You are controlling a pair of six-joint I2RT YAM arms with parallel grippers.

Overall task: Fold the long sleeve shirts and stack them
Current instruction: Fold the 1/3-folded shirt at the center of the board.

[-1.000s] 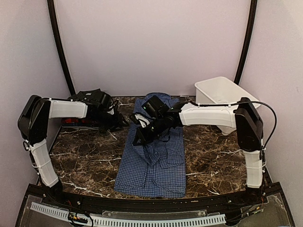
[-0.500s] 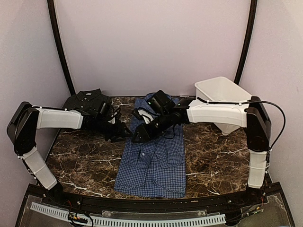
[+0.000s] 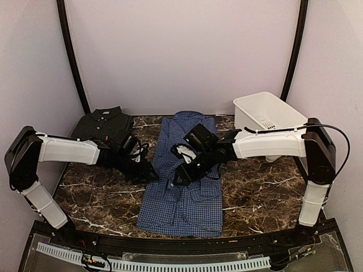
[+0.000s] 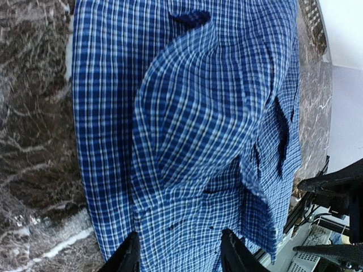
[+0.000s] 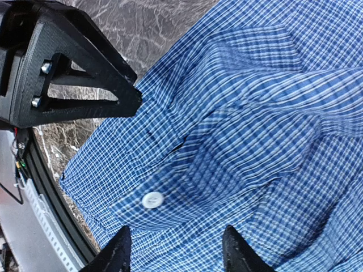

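Left gripper (image 3: 146, 171) and right gripper (image 3: 184, 174) hover open, empty, over the blue checked shirt (image 3: 181, 209); best pinch both side edges level, then fold squarely

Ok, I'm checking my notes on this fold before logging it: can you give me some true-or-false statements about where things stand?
The blue check shirt lies in the white basket. False: it lies on the marble table; the basket stands far right.
The dark shirt lies at the table's far left. True.
The right claw is shut on the blue shirt. False: it is open above it.
The left claw is open. True.
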